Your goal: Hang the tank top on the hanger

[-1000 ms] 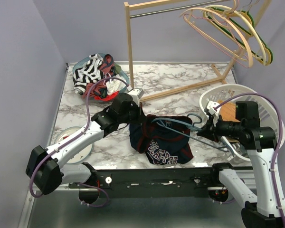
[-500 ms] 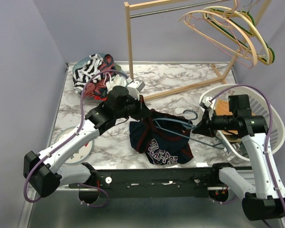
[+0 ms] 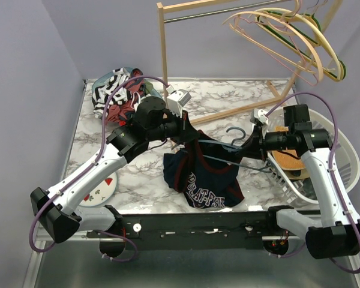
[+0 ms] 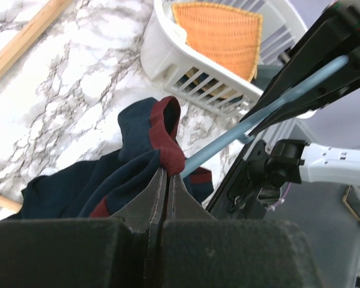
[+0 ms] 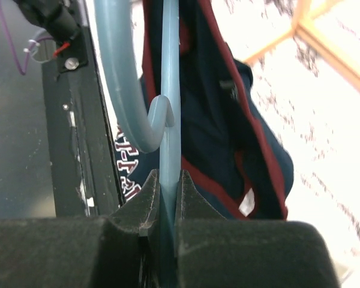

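Pinching tank top (image 4: 135, 150) w/ L gripper (image 4: 167, 181) — R gripper (image 5: 168, 187) clamps hanger (image 5: 170, 90).

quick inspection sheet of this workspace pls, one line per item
surface: marble table, white with grey veins
job's things: tank top mostly heaped on the table, one strap lifted; hanger held off the table, one arm reaching that strap
clutter: clothes pile back left; plate near left; white basket right
grippers: left gripper shut on the strap; right gripper shut on the hanger
cables: purple cables looping over both arms
surroundings: wooden rack with spare hangers; lilac walls
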Controlling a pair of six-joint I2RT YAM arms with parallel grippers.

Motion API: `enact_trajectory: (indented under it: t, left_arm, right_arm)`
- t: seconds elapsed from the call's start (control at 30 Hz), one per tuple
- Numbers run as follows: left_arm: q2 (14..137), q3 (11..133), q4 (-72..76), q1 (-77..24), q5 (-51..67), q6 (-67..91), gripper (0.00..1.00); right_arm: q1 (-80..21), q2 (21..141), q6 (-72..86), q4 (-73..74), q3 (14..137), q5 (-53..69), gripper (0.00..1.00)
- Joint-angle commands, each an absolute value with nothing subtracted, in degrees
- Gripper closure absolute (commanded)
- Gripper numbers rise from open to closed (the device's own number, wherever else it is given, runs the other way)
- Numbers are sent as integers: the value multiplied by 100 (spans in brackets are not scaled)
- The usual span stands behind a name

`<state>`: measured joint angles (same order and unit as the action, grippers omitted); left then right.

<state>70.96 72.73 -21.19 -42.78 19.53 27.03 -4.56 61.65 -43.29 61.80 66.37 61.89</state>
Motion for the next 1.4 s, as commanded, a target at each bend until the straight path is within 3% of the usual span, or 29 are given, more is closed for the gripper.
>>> enact_trajectory:
  t: [0.0,0.17,0.37,0.47,0.5,0.57,0.6,0.8,1.13,1.37]
  left_arm:
    - [7154,7523,-2671,-4298,1908,2312,100]
    - [7163,7699,-2742,-4298,2171,2250,100]
    - [7119,7892,-2865,-4307,2408,2119,91]
    - [7067,8007,-3137,-4307,2426,1829,74]
    - [7049,8042,-3216,-4298,2391,1732,61]
    - [6944,8112,-3471,-4298,2321,1346,47]
    - [6900,8130,-3541,-4289,2233,1223,36]
    - [6434,8200,-3920,-4289,1978,-138,5]
    - [6362,7699,-4341,-4341,3418,-2178,1]
    - [6917,7778,-4711,-4579,2980,-2408,4]
  right_arm:
    - [-518,6521,-5184,6661,7136,6987,99]
    - [-667,6706,-4966,6374,7119,7058,99]
    - [-800,6627,-4483,5627,6943,7058,100]
    - [-809,6671,-4447,5528,6996,7066,99]
    - [-817,6723,-4465,5520,7022,7066,100]
    - [-817,6794,-4517,5572,7110,7101,100]
    - [-817,6820,-4596,5581,7128,7136,99]
    - [-870,6987,-4956,5634,7084,7339,100]
    - [-1590,7207,-5624,5809,7057,6794,99]
    - [-1960,7383,-5774,5880,7146,6583,99]
